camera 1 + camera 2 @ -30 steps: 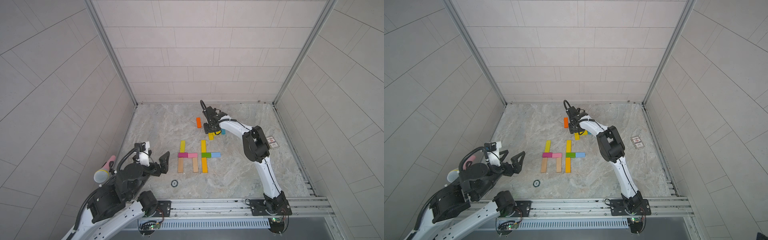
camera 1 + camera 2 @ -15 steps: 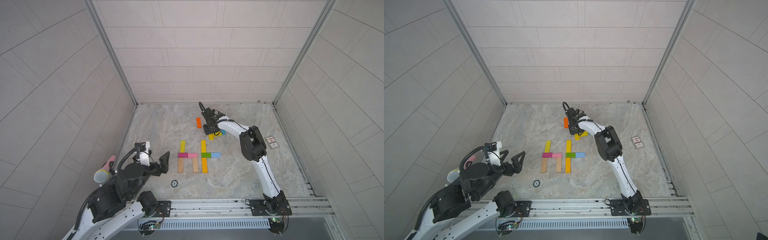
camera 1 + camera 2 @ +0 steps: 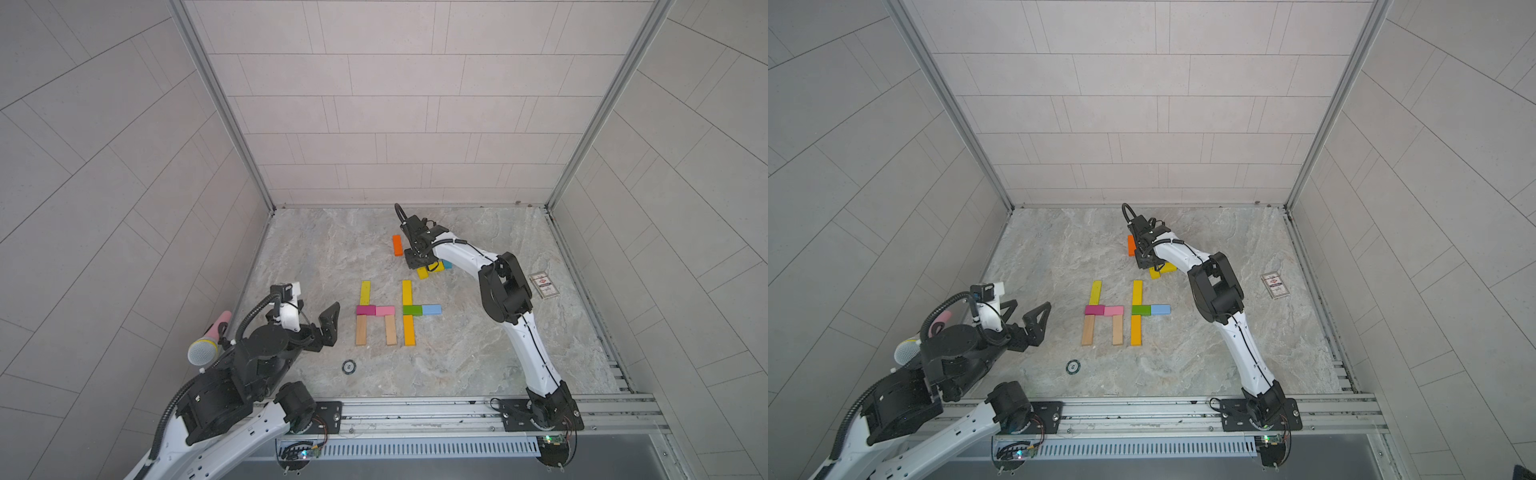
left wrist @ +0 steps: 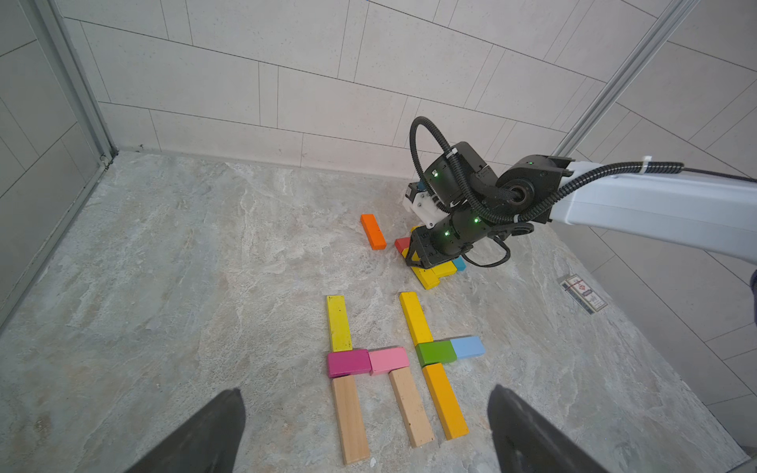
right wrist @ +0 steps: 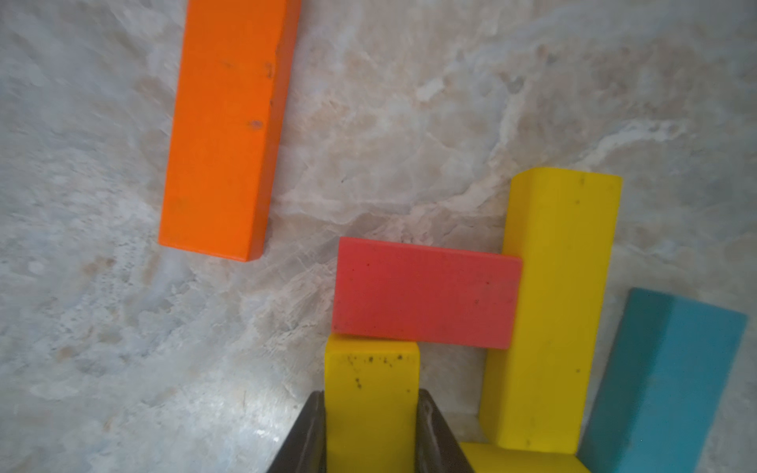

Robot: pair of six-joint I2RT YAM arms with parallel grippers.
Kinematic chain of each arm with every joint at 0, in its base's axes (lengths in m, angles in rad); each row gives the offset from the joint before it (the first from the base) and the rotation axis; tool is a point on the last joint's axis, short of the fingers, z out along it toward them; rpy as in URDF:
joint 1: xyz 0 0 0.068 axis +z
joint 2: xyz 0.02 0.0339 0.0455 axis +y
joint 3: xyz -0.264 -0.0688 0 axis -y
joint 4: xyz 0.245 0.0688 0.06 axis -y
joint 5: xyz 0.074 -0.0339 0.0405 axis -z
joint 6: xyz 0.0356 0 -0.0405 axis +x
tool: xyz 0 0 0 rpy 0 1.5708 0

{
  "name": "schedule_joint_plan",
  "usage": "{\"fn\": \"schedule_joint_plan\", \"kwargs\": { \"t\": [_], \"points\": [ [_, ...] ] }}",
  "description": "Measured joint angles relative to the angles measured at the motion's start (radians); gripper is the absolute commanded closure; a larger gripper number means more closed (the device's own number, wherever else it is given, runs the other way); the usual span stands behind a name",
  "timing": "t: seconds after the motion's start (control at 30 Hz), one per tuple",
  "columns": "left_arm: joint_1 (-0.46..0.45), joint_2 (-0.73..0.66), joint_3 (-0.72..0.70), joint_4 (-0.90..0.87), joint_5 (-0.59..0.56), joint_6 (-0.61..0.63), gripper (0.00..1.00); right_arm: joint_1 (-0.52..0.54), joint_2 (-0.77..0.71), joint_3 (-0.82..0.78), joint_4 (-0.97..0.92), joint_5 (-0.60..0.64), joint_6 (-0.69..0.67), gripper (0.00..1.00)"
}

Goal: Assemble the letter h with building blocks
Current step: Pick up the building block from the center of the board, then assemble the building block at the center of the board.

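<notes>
Yellow block pinched by the right gripper, long axis pointing straight out from it (red block touching its tip); left gripper gapes, well apart.

Right gripper: has closed from partly apart onto the sides of the short yellow wooden block.
Right arm: has shifted slightly toward the orange wooden bar.

In both top views the right arm is hiding some loose blocks. The right wrist view's edges are cutting off the orange block, the teal block and the gripped yellow block. The white card's print is showing too small to read.
</notes>
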Motion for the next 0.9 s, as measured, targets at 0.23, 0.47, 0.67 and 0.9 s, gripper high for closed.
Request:
{"fn": "schedule_joint_plan", "kwargs": {
  "t": [0.23, 0.47, 0.67, 0.9],
  "points": [
    [0.006, 0.0, 0.0, 0.0, 0.007, 0.0, 0.0, 0.039, -0.279, -0.187, 0.031, 0.007, 0.047, 0.74],
    [0.006, 0.0, 0.0, 0.0, 0.014, 0.0, 0.0, 0.12, -0.624, -0.562, 0.085, 0.018, 0.159, 0.74],
    [0.006, -0.004, 0.0, 0.0, 0.024, 0.0, 0.0, 0.199, -0.861, -0.871, 0.073, 0.049, 0.287, 0.75],
    [0.006, -0.019, 0.0, 0.001, 0.026, 0.0, 0.0, 0.352, -0.969, -1.055, 0.099, 0.086, 0.446, 0.75]
  ]
}}
